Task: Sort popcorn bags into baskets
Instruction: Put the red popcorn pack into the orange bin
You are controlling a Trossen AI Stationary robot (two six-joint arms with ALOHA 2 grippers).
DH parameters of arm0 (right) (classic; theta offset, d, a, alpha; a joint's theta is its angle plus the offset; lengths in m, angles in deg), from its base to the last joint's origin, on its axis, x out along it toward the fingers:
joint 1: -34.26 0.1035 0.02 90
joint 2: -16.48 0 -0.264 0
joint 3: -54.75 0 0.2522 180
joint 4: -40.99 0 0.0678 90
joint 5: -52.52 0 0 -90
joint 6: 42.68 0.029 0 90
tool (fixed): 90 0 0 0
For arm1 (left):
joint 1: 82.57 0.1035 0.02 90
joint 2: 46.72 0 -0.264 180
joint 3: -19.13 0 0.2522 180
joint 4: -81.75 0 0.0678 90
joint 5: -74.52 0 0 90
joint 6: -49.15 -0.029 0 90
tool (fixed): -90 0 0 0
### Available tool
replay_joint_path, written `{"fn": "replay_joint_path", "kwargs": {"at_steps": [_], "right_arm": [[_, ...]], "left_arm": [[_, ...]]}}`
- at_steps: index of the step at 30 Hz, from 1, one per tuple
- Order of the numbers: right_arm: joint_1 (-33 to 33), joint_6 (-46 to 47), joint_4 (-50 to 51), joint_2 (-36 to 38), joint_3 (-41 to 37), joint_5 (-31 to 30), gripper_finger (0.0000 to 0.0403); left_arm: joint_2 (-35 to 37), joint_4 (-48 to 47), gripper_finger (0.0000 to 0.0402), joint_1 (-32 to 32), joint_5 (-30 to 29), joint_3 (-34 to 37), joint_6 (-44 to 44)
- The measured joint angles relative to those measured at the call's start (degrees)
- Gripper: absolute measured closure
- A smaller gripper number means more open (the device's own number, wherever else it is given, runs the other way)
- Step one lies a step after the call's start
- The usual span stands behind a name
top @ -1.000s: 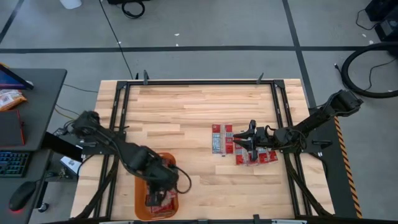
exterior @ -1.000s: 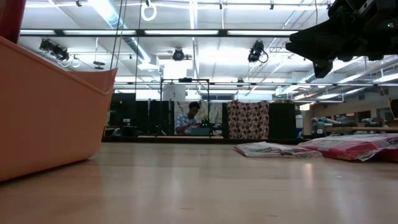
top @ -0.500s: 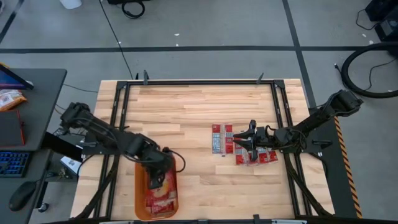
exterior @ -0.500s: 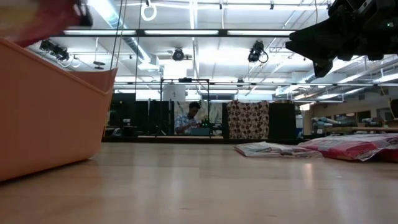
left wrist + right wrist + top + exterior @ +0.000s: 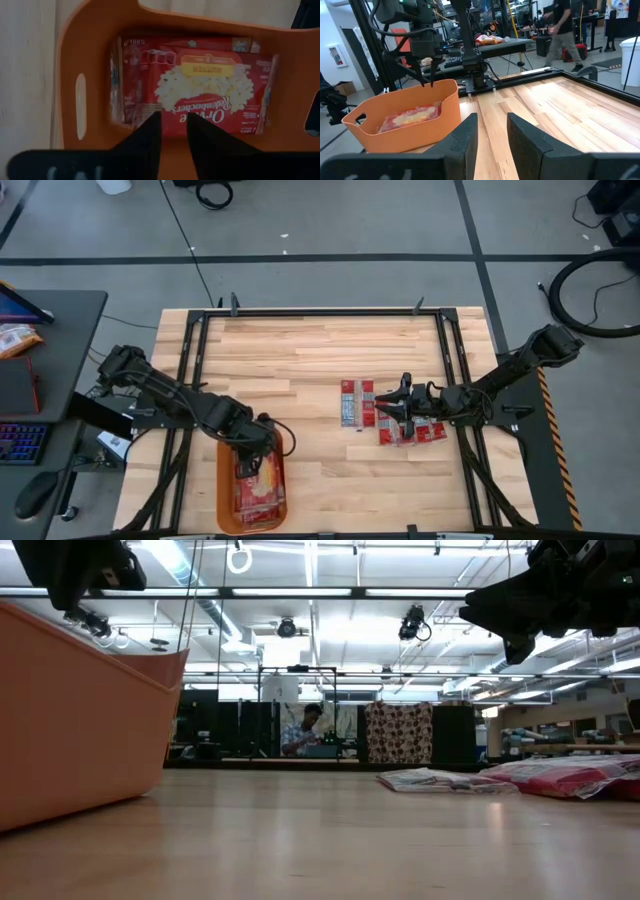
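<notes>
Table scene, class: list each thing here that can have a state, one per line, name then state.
Orange basket: upright at the table's near left, holding popcorn bags.
Bags in the basket: lying flat, stacked, logo up.
Bags on the table: loose flat cluster at right of centre, unsorted.
Left gripper: above the basket, empty, fingers slightly parted.
Right gripper: over the loose bags, empty, fingers slightly parted.

Left hand point(image 5: 250, 465) has moved down and across above the orange basket point(image 5: 226, 490), from the basket's lower end toward its upper rim in the high view. A red popcorn bag point(image 5: 258, 495) lies uncovered inside. In the low view the hand now shows dark at upper left.
</notes>
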Motion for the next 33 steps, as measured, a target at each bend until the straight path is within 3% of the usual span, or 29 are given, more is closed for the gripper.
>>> {"fn": "replay_joint_path", "kwargs": {"at_steps": [8,13,16,25,33], "right_arm": [[-0.07,-0.01,0.0,0.0,0.0,-0.05,0.0293],[-0.11,-0.02,0.02,0.0,0.0,-0.07,0.0293],[-0.11,-0.02,0.01,0.0,0.0,-0.07,0.0293],[-0.11,-0.13,0.01,0.0,0.0,-0.09,0.0293],[-0.11,-0.37,0.04,0.0,0.0,-0.23,0.0293]], "left_arm": [[0.0,5.95,0.0246,1.29,-2.36,0.0,-6.19],[0.0,16.81,0.0244,2.38,-13.61,-0.07,-13.31],[-0.81,19.51,0.0244,3.34,-20.39,-0.2,-11.89],[-11.64,26.55,0.0244,10.38,-15.18,-0.15,-15.86],[-18.32,36.6,0.0243,13.63,-15.72,-0.13,-23.09]]}}
